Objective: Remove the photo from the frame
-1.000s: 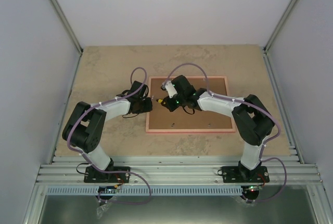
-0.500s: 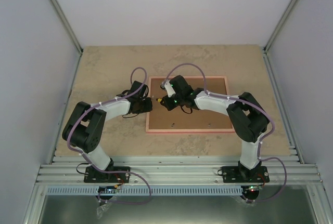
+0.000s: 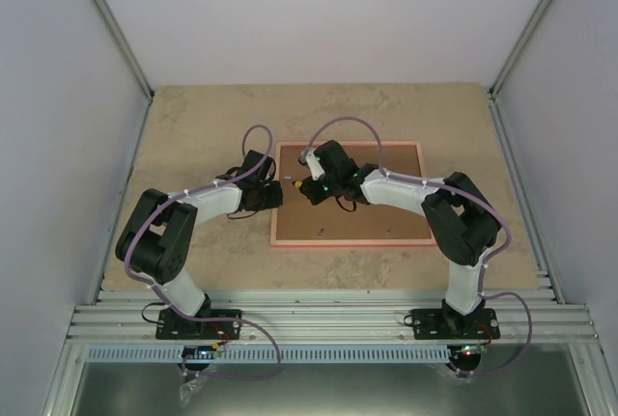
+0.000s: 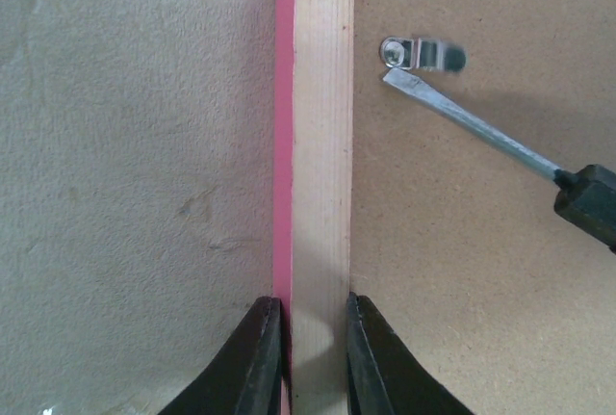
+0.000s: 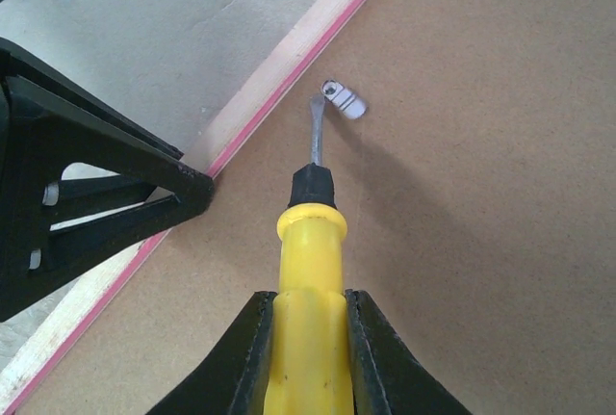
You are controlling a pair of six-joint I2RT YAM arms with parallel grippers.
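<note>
The frame (image 3: 348, 241) lies face down on the table, its brown back (image 3: 391, 211) up and a pink edge showing. The photo is hidden beneath that back. My left gripper (image 4: 315, 301) is shut on the frame's left rail (image 4: 322, 145), one finger on each side. My right gripper (image 5: 310, 299) is shut on a yellow-handled screwdriver (image 5: 310, 242). The screwdriver's blade tip (image 4: 397, 78) rests at a small metal clip (image 5: 344, 99) screwed to the back close to that rail. In the top view both grippers (image 3: 277, 192) (image 3: 307, 184) meet at the frame's left side.
Beige stone-look tabletop (image 3: 193, 126) surrounds the frame. Grey walls close in on both sides (image 3: 58, 146) (image 3: 579, 146). A ribbed metal rail (image 3: 328, 315) carries the arm bases at the near edge. Two more small clips sit along the frame's near rail (image 3: 319, 234) (image 3: 389, 233).
The right arm has edged slightly left, bringing the screwdriver closer to the clip. The left arm has held still on the rail.
</note>
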